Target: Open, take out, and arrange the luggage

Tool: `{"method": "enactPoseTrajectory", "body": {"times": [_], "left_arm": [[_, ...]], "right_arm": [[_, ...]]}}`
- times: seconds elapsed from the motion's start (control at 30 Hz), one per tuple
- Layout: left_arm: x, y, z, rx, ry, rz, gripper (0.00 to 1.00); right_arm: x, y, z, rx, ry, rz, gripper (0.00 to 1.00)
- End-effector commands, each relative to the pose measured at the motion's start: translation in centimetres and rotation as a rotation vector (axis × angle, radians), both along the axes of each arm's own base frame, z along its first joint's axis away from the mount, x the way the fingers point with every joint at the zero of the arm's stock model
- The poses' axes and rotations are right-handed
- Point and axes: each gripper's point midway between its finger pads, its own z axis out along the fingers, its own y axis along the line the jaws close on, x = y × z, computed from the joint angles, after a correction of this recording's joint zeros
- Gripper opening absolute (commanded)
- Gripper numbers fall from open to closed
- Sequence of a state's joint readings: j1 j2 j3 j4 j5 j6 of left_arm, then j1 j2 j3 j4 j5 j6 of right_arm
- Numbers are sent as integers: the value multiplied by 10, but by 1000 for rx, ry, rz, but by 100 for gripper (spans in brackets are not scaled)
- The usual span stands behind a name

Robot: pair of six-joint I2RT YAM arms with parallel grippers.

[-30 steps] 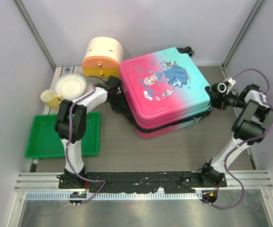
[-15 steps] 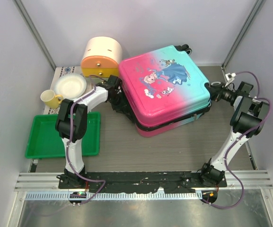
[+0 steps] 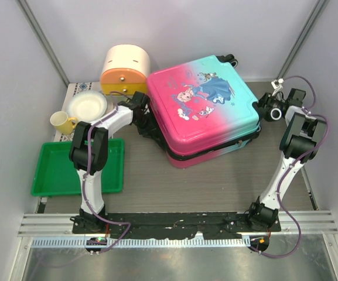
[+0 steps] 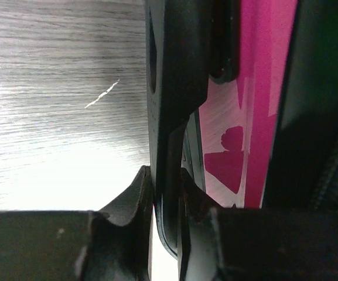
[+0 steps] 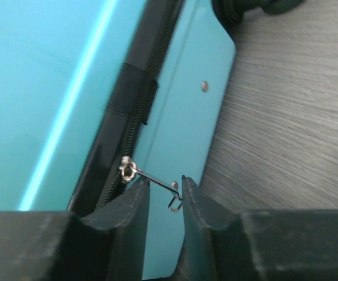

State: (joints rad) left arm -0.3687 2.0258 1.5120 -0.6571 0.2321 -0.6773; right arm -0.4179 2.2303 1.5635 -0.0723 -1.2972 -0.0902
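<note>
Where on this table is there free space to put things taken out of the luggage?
Free: the table strip in front of the luggage, right of the green tray. Crowded: the back-left corner, with drawer box, plate and cup.

Overhead, left claw (image 4: 166,186) tips out of sight under the pink side of the luggage (image 3: 201,108)

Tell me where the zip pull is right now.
In the right wrist view, the metal zip pull sticks out from the suitcase's turquoise side at lower centre, between the right claw's fingertips.
</note>
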Motion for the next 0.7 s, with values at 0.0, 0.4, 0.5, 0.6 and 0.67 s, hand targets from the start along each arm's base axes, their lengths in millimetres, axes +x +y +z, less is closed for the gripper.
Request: {"method": "enactPoseTrajectory", "body": {"times": [0.0,0.4,0.5,0.6,0.67], "left_arm": [[-2,30,-4,117,-79,-132,20],[-40,44,58,12,-182,-76,79],[-44,52,68,3,-220,-51,83],[-38,59,79,-42,-238,37,83],[-30,59,95,-78,-284,64,82]], "right_arm": [[17,-25,-13,-204,103,-158,40],[-27,-80,-6,-356,283,-318,67],[-28,-71,-15,-328,333,-313,67],[-31,-58,-29,-335,380,-290,64],[-37,-50,-39,-323,430,-269,61]]}}
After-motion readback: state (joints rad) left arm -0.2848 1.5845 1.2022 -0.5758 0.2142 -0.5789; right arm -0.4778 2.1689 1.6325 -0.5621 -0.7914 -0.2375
